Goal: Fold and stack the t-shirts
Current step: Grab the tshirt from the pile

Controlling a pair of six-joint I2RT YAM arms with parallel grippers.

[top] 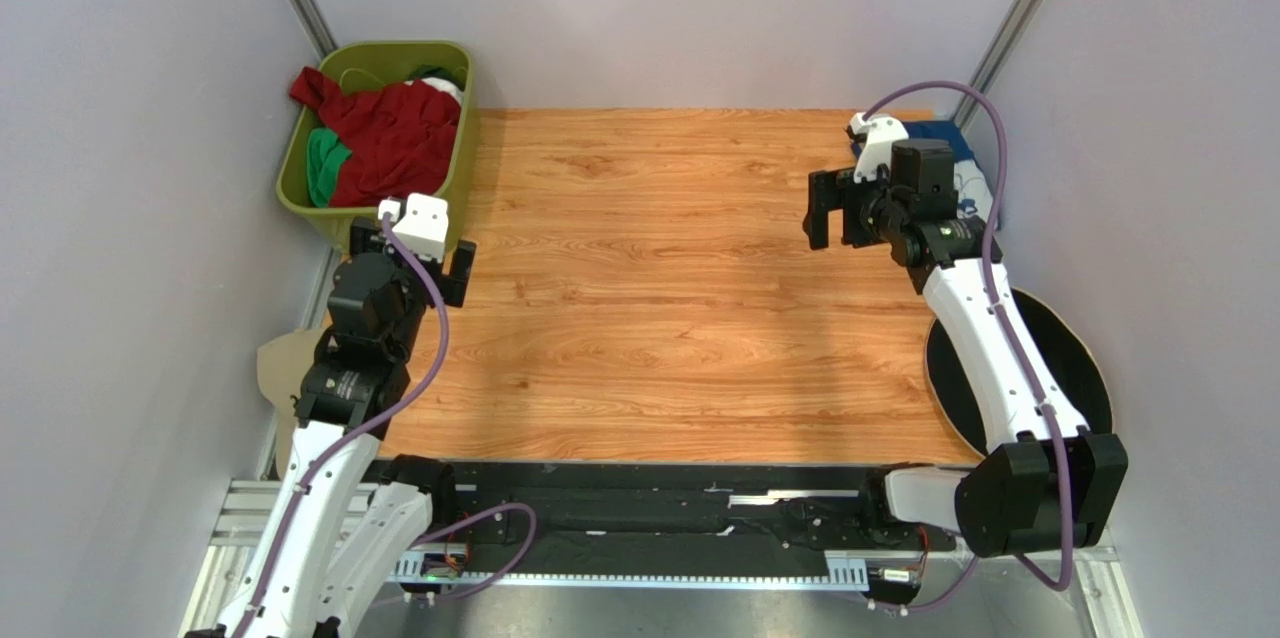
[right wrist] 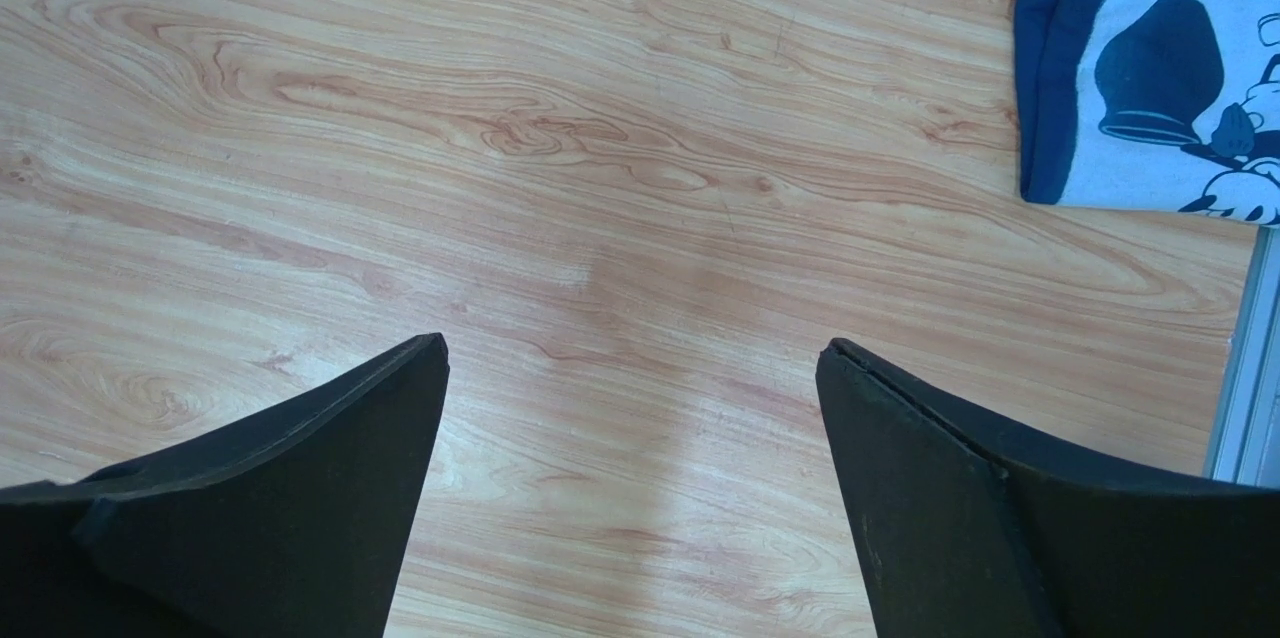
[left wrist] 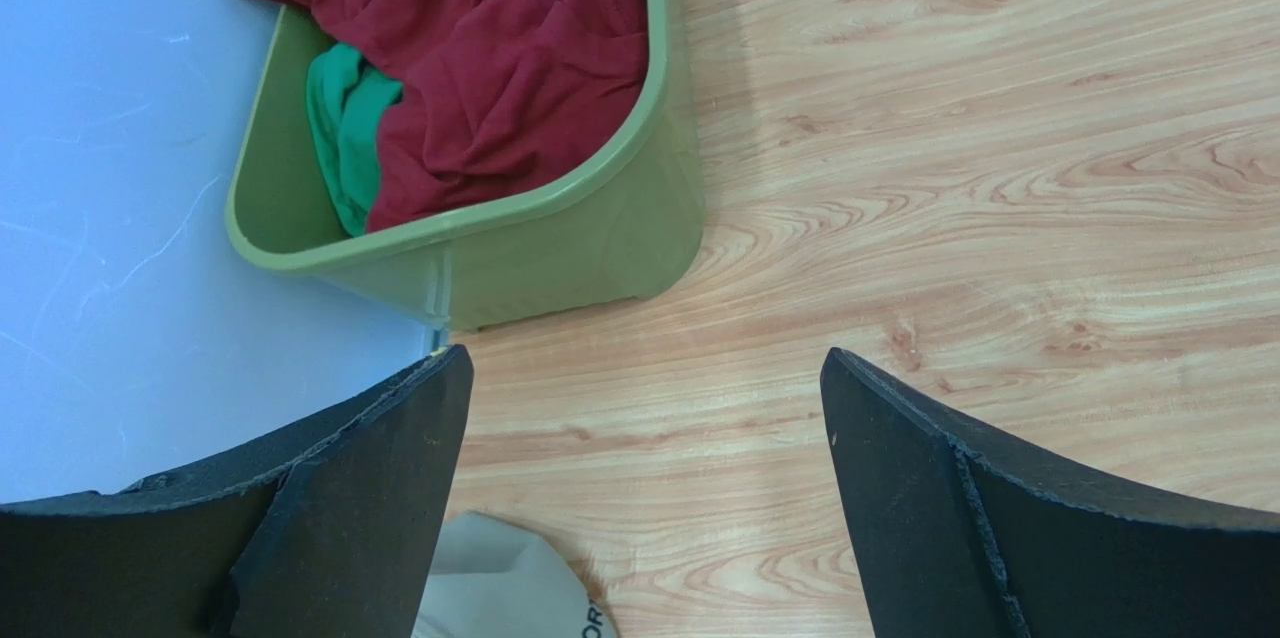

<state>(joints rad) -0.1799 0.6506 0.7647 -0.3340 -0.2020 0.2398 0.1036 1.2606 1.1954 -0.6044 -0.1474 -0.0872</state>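
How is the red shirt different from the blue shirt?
The red shirt is crumpled in the bin; the blue shirt lies flat on the table. The red shirt is plain; the blue shirt has a white cartoon print. Both are soft cloth tees.

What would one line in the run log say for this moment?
left hand: open, empty, by bin | right hand: open, empty, near navy t-shirt | red t-shirt and green t-shirt: crumpled in bin
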